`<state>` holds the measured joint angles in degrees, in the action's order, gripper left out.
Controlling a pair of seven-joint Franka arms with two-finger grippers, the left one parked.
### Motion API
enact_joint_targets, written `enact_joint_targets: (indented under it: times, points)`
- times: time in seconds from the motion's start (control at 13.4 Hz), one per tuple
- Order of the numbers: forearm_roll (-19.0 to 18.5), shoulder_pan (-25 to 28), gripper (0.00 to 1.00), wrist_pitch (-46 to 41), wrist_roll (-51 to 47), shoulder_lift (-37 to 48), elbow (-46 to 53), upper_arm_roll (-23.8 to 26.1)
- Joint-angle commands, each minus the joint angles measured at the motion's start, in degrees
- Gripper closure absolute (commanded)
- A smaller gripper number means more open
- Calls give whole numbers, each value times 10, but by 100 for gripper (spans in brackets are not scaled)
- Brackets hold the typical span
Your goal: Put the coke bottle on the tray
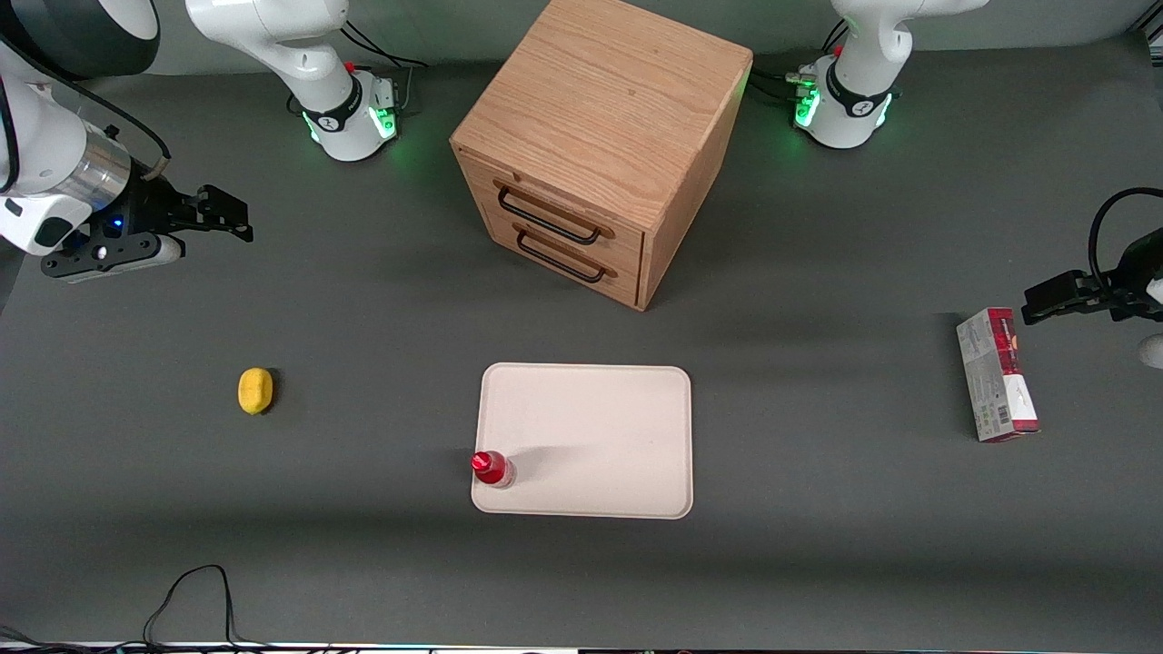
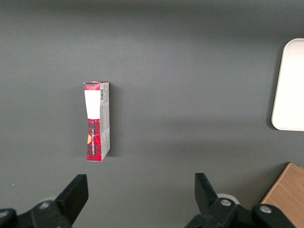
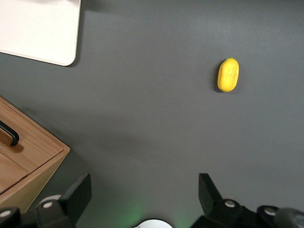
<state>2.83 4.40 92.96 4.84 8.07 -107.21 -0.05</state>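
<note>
- Bottle (image 1: pixel 492 468): upright on the tray (image 1: pixel 600 436), at its lower-left corner in the front view.
- Gripper (image 1: pixel 221 213): upper left of the front view, raised over the bench (image 1: pixel 818 563), fingers (image 3: pixel 78 192) spread apart, holding nothing, well apart from the bottle.
- Lemon (image 1: pixel 255 391): on the bench, between gripper and tray.

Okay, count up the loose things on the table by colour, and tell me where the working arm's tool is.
Red: 2, small red coke bottle and red-and-grey carton
Yellow: 1, oval lemon-like object
Cream-white: 1, flat rectangular tray
Wood brown: 1, drawer cabinet
Total: 5
Tool: open, empty, at the working arm's end.
</note>
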Motion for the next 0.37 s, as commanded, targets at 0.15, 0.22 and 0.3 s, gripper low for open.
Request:
enact_joint_targets:
  times: [0.15,0.22,0.3]
  points:
    - [-2,29,0,-54,-1,-46,75,-30]
    - [-2,29,0,-57,-1,-52,83,-30]
    - [-2,30,0,-58,0,-53,86,-30]
